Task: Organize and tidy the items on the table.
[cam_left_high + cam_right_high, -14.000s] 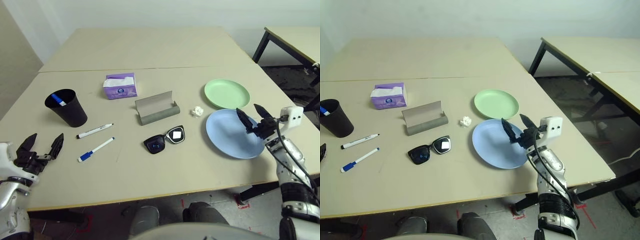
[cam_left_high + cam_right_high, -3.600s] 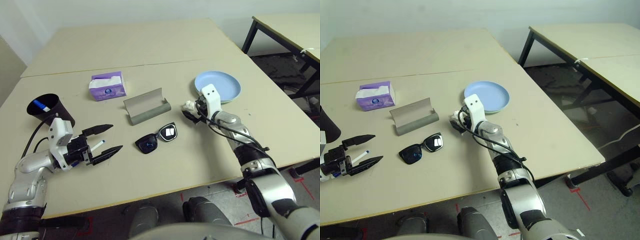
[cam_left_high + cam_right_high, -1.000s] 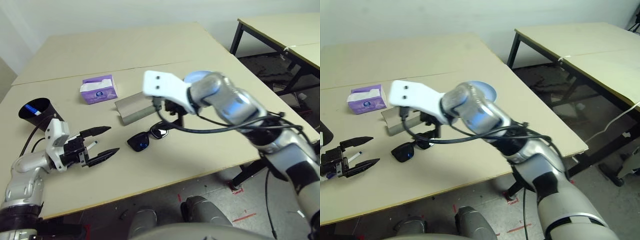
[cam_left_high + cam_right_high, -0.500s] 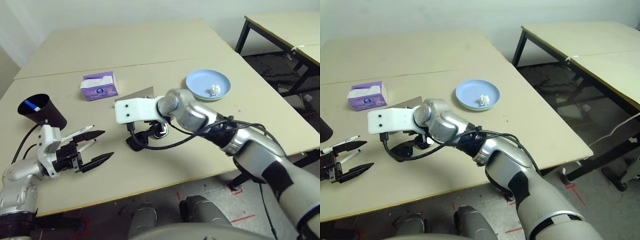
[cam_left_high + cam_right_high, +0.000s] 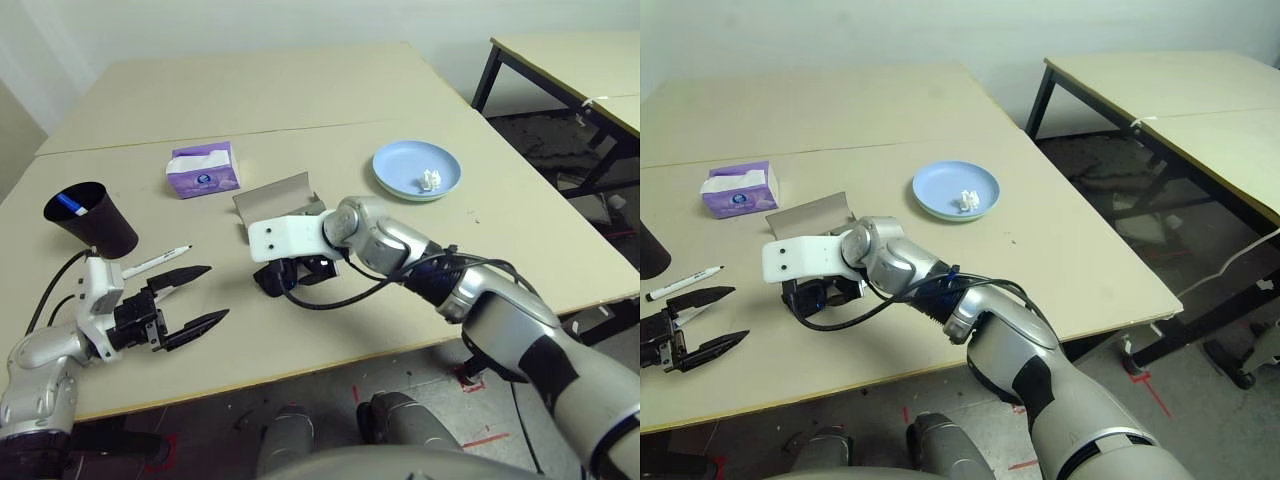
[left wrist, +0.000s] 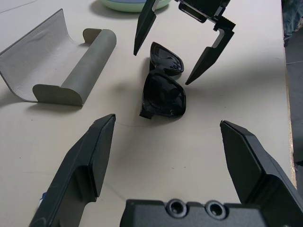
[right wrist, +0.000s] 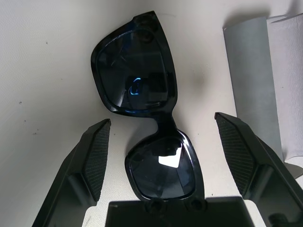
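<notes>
The left wrist view is showing the right gripper spread wide, straddling the sunglasses, grasping nothing; their long axis is running between its fingers. The left gripper is gaping, released.

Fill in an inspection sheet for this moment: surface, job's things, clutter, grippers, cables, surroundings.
Surface: beige table, seam across it.
Job's things: sunglasses flat beside the open case; paper ball on the blue plate; two markers on the table, another in the cup; tissue box behind the case.
Clutter: nothing seen.
Grippers: right gripper open over the sunglasses, not touching; left gripper open, empty.
Cables: black cable looped along the right arm.
Surroundings: second table, black legs.
</notes>
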`<state>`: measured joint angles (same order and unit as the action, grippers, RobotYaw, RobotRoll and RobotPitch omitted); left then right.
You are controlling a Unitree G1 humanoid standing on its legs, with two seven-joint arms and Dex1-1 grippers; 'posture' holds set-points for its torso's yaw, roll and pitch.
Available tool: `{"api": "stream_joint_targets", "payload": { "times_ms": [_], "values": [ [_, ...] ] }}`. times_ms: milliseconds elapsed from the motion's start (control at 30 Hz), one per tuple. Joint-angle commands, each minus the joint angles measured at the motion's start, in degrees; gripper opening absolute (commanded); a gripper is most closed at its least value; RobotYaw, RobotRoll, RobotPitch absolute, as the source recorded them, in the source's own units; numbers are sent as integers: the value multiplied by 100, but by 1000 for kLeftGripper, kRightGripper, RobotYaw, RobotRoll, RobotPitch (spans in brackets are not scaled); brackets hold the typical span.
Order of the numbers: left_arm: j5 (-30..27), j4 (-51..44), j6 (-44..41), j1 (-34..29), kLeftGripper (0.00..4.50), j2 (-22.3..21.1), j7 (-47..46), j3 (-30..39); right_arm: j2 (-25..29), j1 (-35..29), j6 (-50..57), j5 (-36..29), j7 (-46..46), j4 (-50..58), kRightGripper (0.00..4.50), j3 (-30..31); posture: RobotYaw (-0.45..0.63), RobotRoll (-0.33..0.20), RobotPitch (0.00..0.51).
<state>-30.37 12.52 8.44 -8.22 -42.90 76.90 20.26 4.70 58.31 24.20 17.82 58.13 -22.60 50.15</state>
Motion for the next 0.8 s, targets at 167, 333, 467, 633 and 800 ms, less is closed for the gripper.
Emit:
{"api": "stream_joint_targets", "payload": {
  "times_ms": [167,333,467,633,800],
  "values": [
    [9,-400,-91,-145,4500,86,-212,-32,-69,14,-215,111,102,-139,4470,-161,16,0,61],
    [3,-511,-133,-208,4500,123,-323,-7,-24,-31,-328,161,160,-211,4470,-188,25,0,54],
    [-2,-507,-109,-238,4500,144,-361,12,-60,-40,-400,208,177,-305,4470,-227,33,0,51],
    [-33,-672,-169,-305,4500,146,-461,23,-28,-75,-419,232,217,-297,4470,-304,36,0,52],
    [-54,-758,-204,-364,4500,130,-524,24,28,-113,-438,263,277,-268,4470,-345,35,0,53]
  ]
}}
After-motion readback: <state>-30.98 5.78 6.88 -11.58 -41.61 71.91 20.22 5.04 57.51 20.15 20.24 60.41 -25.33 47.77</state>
